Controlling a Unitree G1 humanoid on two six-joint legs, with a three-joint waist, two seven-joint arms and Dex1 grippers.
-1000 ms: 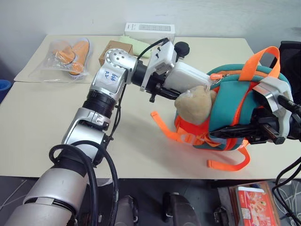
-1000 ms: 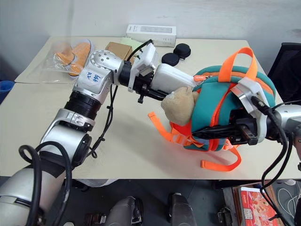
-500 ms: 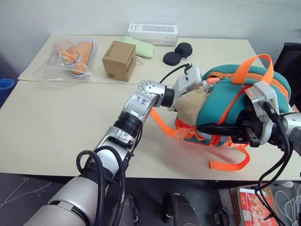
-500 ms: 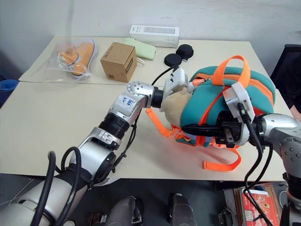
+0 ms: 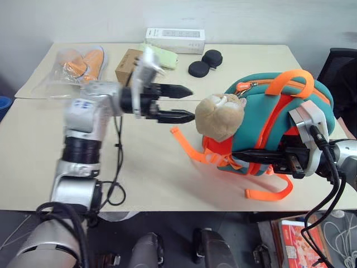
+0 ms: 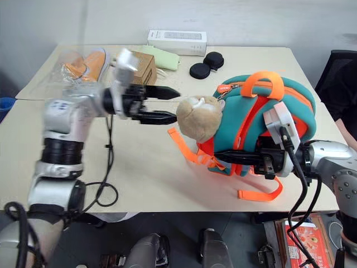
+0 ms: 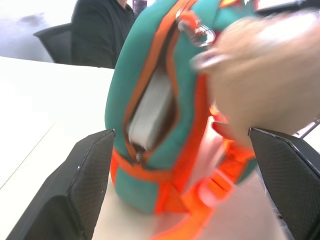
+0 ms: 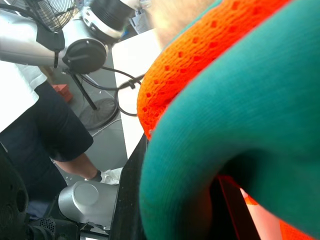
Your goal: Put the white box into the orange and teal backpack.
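Backpack (image 5: 279, 120), orange and teal, stands upright on a pale bench (image 5: 33, 156) with a tan plush toy (image 5: 220, 114) hanging at its front. White box (image 7: 150, 107) sits inside, its pale edge showing through the part-open zipper slit. Left gripper (image 5: 187, 104) hovers beside the toy, fingers spread wide, holding nothing. Right gripper (image 5: 262, 157) is clamped on the backpack's lower side, steadying it. Judging by looks, the box is stiff, smooth and probably light, best taken across its slim edges; the backpack is soft and floppy, so holding fabric near the zipper should keep the opening steady.
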